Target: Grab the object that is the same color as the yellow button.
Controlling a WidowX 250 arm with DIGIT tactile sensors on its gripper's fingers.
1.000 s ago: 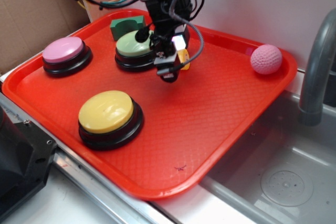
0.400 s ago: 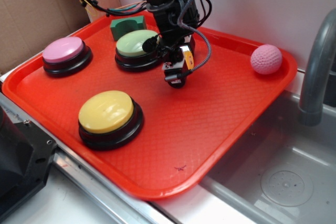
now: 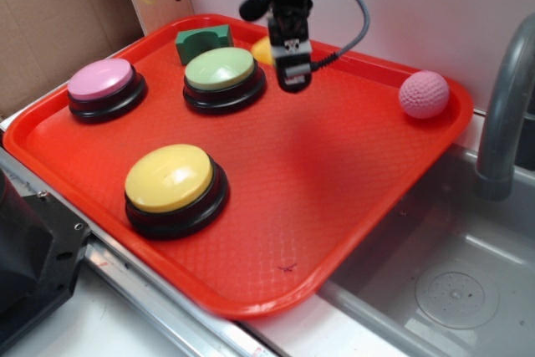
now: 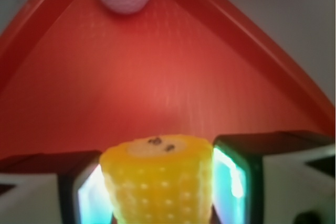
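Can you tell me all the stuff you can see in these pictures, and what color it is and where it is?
tray: one, red, on the counter beside the sink
yellow button: one, yellow top on black base, front left of tray
green button: one, green top, back middle of tray
pink button: one, pink top, left side of tray
green block: one, green, back of tray behind the green button
pink ball: one, pink, knobbly, right back corner of tray
toy corn: one, yellow-orange, between the end effector's fingers
sink: one, grey metal, right of tray
faucet: one, grey, far right
end effector: one, black, above back of tray, gripping the corn
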